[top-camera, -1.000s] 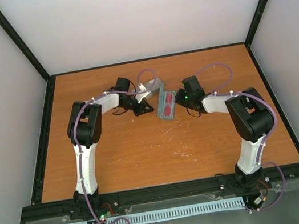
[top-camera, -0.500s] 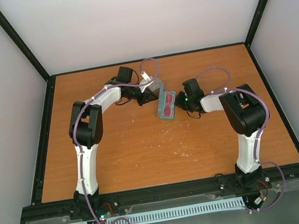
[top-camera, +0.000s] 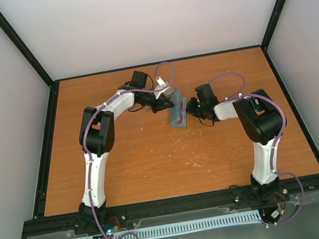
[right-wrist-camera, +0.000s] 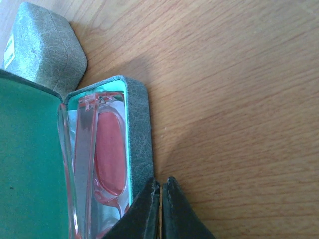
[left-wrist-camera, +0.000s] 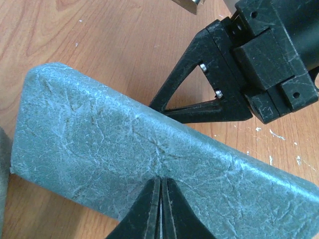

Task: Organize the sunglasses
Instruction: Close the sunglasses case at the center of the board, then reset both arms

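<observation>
The red-pink sunglasses (right-wrist-camera: 107,154) lie folded inside an open grey case (right-wrist-camera: 140,134) with a green lining, at the back middle of the table (top-camera: 179,116). The case's lid stands partly raised; its grey outer face (left-wrist-camera: 124,149) fills the left wrist view. My left gripper (left-wrist-camera: 162,181) is shut, its tips against that outer face of the lid (top-camera: 166,102). My right gripper (right-wrist-camera: 160,185) is shut and empty, its tips at the case's outer rim on the opposite side (top-camera: 192,109). One of its fingers (left-wrist-camera: 224,84) shows beyond the lid in the left wrist view.
A second, closed grey case (right-wrist-camera: 42,47) lies just past the far end of the open one. The wooden table (top-camera: 154,157) is ringed by a black frame and pale walls.
My left gripper has moved right, up to the case, and the lid has swung from standing open to partly closed. My right gripper has stayed at the case's right side.
</observation>
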`<state>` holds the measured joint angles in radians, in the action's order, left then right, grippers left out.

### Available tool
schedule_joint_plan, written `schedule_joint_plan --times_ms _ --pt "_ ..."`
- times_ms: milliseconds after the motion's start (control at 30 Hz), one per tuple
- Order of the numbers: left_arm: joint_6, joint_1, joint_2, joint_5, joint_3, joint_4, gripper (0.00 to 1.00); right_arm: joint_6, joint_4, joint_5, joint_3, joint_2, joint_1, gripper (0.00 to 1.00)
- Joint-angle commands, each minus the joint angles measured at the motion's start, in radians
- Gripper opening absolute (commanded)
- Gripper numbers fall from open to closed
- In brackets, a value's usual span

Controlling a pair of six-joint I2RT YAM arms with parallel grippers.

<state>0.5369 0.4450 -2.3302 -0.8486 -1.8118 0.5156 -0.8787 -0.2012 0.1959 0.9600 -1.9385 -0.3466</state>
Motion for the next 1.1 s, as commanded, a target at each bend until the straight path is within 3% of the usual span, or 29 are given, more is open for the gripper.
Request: schedule_joint_plan --times_ms 0,367,533,667,800,833,900,1067 --pt "-0.002 0.056 -0.069 -0.002 -0.019 0.017 0.06 0.012 -0.01 0.035 -0.025 -0.013 -0.004 0.04" --pt "0.014 0.063 -0.04 0.023 0.005 0.018 0.06 0.056 0.054 0.004 -0.043 0.031 -0.003 0.04" --pt "0.003 0.037 0.084 0.067 0.062 0.003 0.18 0.133 0.235 -0.107 -0.04 0.146 0.014 0.09" --pt "-0.08 -0.062 0.275 0.05 0.14 -0.017 0.51 0.218 0.404 -0.18 -0.068 0.328 0.084 0.2" --pt "-0.076 -0.201 0.477 0.072 0.209 0.077 0.56 0.338 0.597 -0.103 -0.064 0.489 0.265 0.35" --pt "-0.075 -0.238 0.526 0.101 0.234 0.102 0.64 0.368 0.652 -0.097 -0.058 0.531 0.301 0.36" --pt "-0.069 -0.322 0.631 0.167 0.313 0.112 0.97 0.436 0.736 -0.094 -0.051 0.589 0.361 0.39" --pt "-0.071 -0.539 0.84 0.325 0.533 0.021 0.99 0.497 0.822 -0.088 -0.062 0.695 0.41 0.45"
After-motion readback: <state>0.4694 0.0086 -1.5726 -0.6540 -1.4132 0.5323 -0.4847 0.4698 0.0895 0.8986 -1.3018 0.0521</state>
